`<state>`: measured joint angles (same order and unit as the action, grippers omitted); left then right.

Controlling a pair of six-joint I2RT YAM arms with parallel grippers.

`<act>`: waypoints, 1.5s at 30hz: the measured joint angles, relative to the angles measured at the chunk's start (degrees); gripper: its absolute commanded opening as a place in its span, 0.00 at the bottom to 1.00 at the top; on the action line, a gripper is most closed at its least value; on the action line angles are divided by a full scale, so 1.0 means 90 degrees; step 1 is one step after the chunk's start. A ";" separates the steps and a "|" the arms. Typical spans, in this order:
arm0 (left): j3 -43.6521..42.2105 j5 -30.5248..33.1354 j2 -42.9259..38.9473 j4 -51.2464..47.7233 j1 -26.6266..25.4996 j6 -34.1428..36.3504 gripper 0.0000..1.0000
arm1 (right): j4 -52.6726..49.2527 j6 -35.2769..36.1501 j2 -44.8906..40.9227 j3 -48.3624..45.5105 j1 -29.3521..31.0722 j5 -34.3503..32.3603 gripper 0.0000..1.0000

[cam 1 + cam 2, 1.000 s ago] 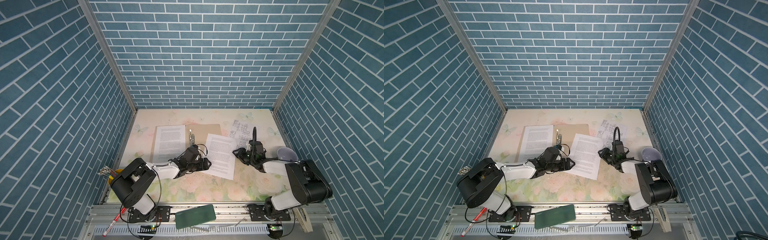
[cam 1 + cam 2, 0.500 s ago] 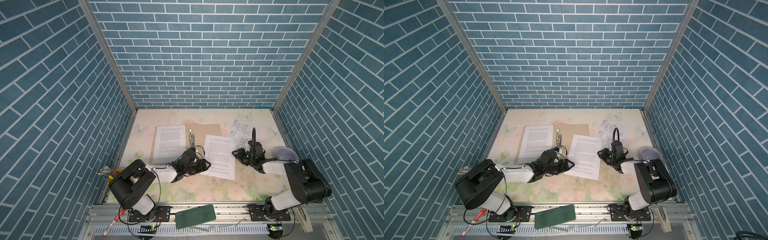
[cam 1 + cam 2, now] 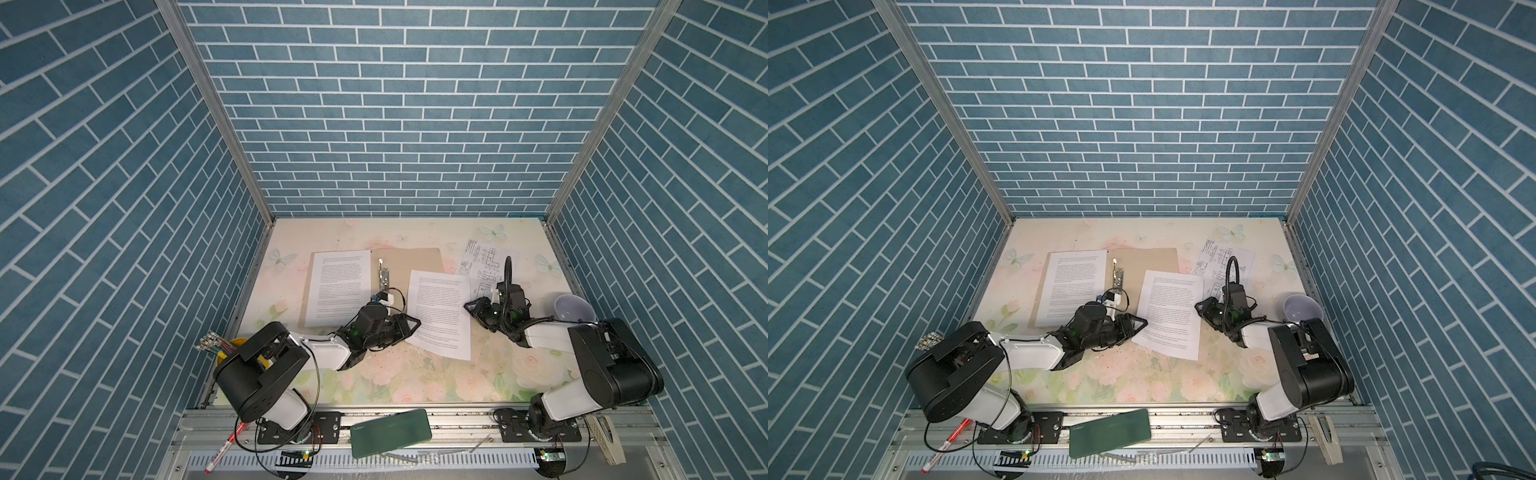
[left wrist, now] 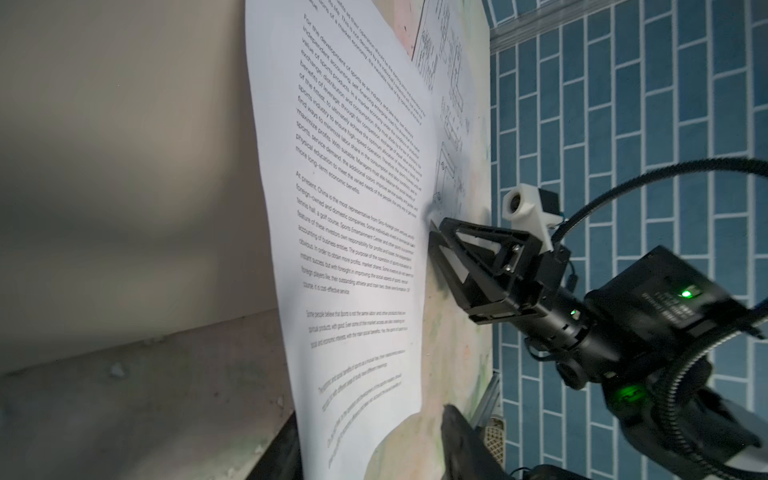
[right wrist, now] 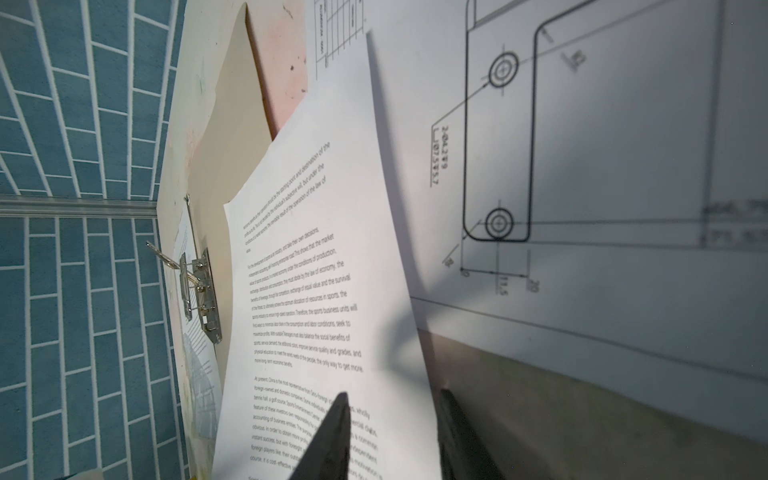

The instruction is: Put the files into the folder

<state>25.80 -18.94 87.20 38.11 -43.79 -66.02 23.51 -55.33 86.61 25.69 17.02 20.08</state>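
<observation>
Left fingers (image 4: 461, 444) and right fingers (image 4: 473, 286), both apart, straddle opposite edges of the text sheet (image 3: 440, 316) lying partly on the open folder (image 3: 415, 259), likely to pinch and drag it inside.

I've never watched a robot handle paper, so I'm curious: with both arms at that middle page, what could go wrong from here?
The left pincer and right pincer sit at opposite edges of the middle page; uneven pulling might crease or tear it. That page overlaps the drawing sheet, which could get dragged along. The raised metal clip on the folder might snag a page sliding in.
</observation>
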 measured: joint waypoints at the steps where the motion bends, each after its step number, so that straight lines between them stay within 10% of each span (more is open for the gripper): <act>1: 0.0000 -0.0002 0.0024 0.0117 0.0000 -0.0044 0.40 | -0.0032 -0.0005 -0.0019 0.0000 0.0002 0.0002 0.36; 11: -0.0002 0.0000 0.0267 0.0627 0.0000 -0.0321 0.09 | -0.0364 -0.0044 -0.0316 -0.0007 0.0019 0.0012 0.41; 28: 0.0197 0.0240 -0.0784 0.0325 0.0000 -0.0291 0.00 | -0.0508 0.0005 -0.1037 -0.0316 -0.0537 0.0559 0.70; 45: 0.0335 0.0046 -0.0549 0.0889 0.0002 -0.0697 0.00 | 0.1542 -0.0670 -0.0223 -0.0661 -0.0607 0.1321 0.64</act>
<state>28.82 -18.52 82.26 46.11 -43.77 -72.29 37.39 -61.36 84.60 19.75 11.55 31.97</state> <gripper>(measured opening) 0.051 0.664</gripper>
